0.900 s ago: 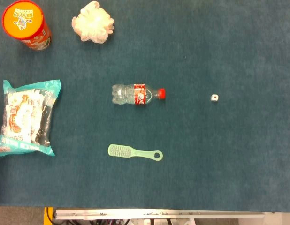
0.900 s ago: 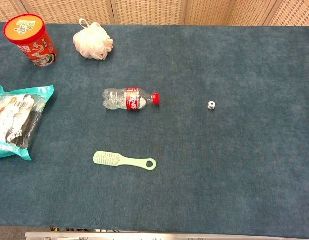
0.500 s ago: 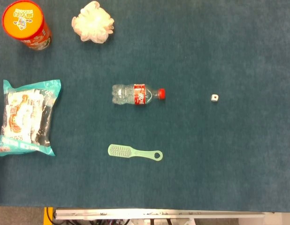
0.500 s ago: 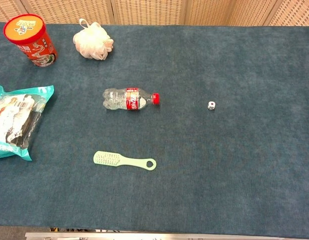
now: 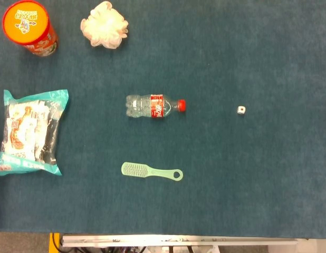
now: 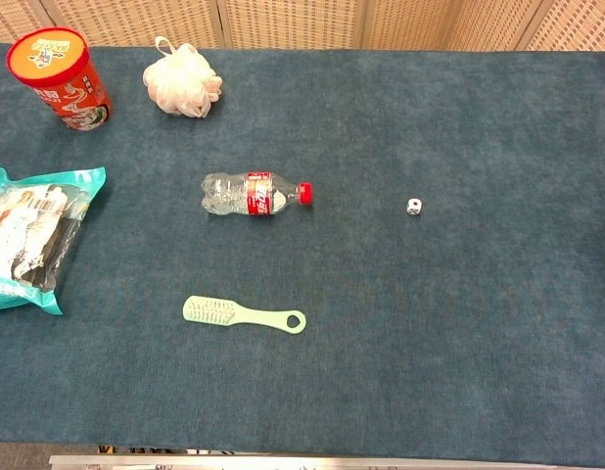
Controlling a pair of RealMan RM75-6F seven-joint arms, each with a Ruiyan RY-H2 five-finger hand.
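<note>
Six objects lie on the dark teal table cover (image 5: 258,52); neither robot hand appears in the head view or the chest view, so whether the fingers are apart or together cannot be told.

Clear plastic bottle (image 5: 154,106): on its side near the middle of the table, red label around its body, red cap pointing toward the right of the frame. Chest view shows the same lie.

Pale green brush (image 5: 151,171): flat on the cloth, nearer the front edge than the bottle and well apart from it. Bristle head at the left end, handle running right and ending in a ring-shaped hole.

Small white die (image 5: 241,109): alone to the right of the bottle, roughly level with it, well apart from everything else. Dark pips visible in the chest view; their count is too small to read.

Snack bag (image 5: 31,132) with teal edges: flat at the left side of the table; in the chest view its left part is cut off by the frame.

Orange-lidded red canister (image 5: 29,27): upright at the far left corner.

White mesh bath puff (image 5: 104,24): near the canister, to its right, not touching it; a short loop of cord shows at its top in the chest view.

Woven screen panels (image 6: 283,22) stand behind the far edge of the table.
</note>
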